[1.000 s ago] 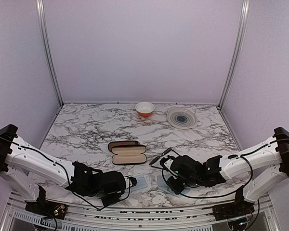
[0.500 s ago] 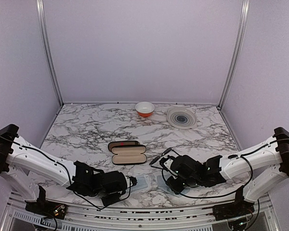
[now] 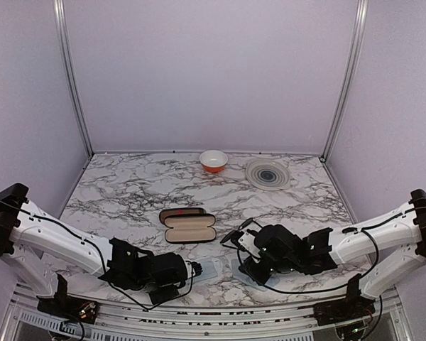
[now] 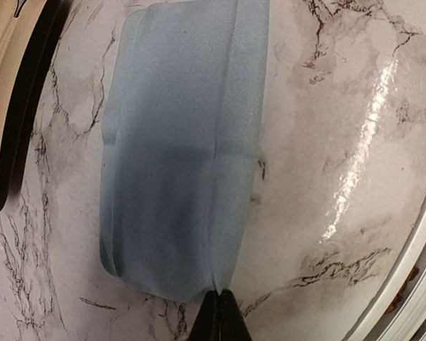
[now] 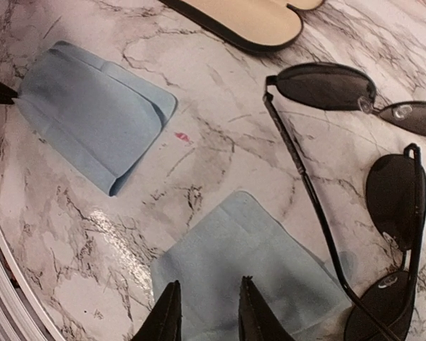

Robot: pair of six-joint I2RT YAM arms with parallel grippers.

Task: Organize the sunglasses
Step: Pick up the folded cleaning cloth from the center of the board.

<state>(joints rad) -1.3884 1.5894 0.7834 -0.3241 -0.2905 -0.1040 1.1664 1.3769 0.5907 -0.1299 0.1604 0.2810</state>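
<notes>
**Sunglasses not yet cased; both arms low over the cloths**

Early stage, by my reading. The sunglasses lie loose on the table, right of centre, just to the right of the open case. The case's tan lining is bare and nothing is in it. A brown case sits just behind it. Picking up, folding and casing all remain.

Thin black wire frames, dark rounded lenses, temple arms unfolded. The right wrist view seems to show two pairs lying close together, one temple arm crossing a second blue cloth.

The right gripper hangs over that cloth, narrowly parted and holding nothing. The left gripper is pinched closed at the edge of a blue cloth. I cannot tell whether it nips the fabric.
</notes>
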